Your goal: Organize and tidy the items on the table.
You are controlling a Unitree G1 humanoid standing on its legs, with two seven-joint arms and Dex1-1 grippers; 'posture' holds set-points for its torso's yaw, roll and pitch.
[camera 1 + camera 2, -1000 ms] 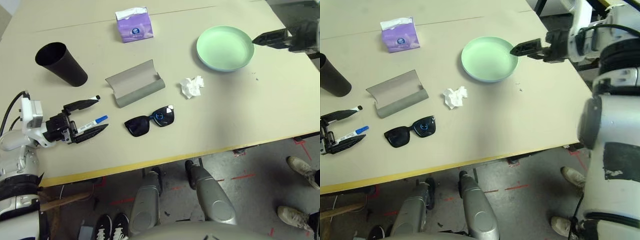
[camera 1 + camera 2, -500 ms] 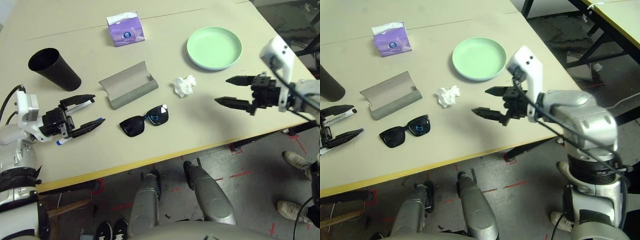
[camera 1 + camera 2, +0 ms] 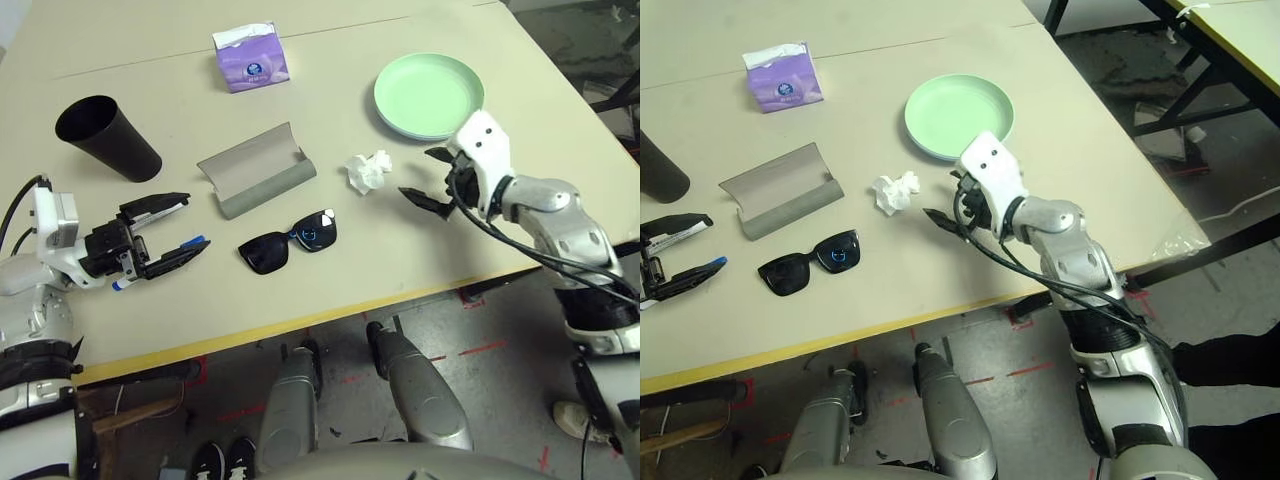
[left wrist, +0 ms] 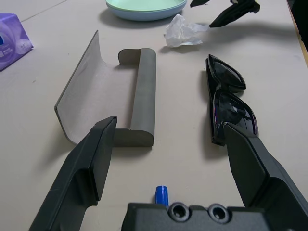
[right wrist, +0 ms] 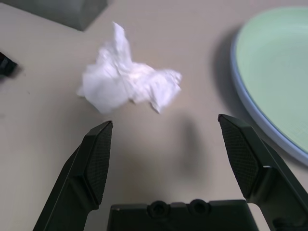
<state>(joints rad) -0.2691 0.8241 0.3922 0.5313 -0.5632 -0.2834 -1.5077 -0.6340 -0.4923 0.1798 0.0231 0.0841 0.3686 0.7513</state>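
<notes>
My left gripper (image 3: 188, 222) stands open at the table's left front, low over two white markers. The black-capped marker (image 3: 158, 209) lies along its far finger. The blue-capped marker (image 3: 196, 241) lies by its near finger, and its blue cap (image 4: 161, 195) shows between the fingers. My right gripper (image 3: 415, 172) is open, just right of the crumpled white tissue (image 5: 127, 84) and not touching it. Black sunglasses (image 3: 290, 241) lie in front of the open grey glasses case (image 3: 262, 168). The green plate (image 3: 430, 95) sits on a pale blue one.
A black cup (image 3: 105, 135) stands upright at the back left. A purple tissue box (image 3: 250, 57) stands at the back centre. The beige table (image 3: 520, 140) ends in a yellow front edge (image 3: 300, 335). A dark table frame (image 3: 1160, 90) stands beyond the right edge.
My right arm swung from beyond the green plate down to the tissue's right side, staying open. The left gripper drew back slightly over the markers. The camera view also shifted.
</notes>
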